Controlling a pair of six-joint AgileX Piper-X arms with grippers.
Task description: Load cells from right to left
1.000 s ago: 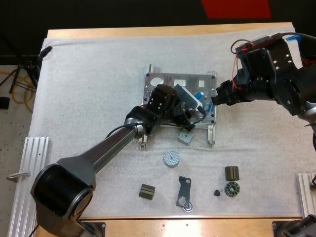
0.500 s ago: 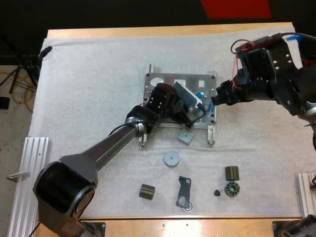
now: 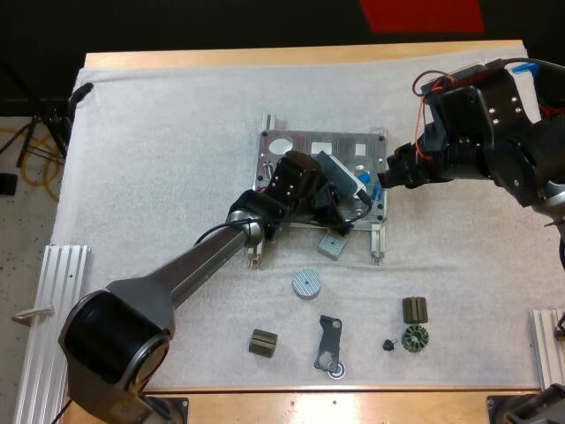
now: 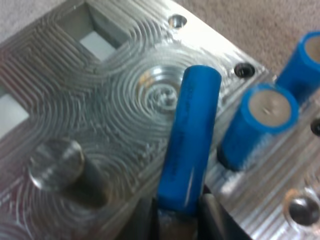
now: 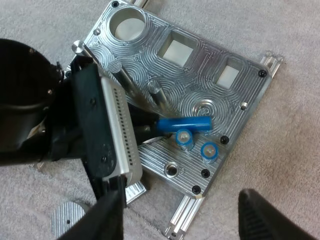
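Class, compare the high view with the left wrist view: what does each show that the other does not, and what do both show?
High view alone: loose parts on the mat, such as a ribbed disc and a dark bracket. Left wrist view alone: the left gripper pressing a blue cell from both sides. Both: the metal fixture.

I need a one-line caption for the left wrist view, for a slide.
Left tool holds a blue cell over the metal fixture, beside two cells standing in it.
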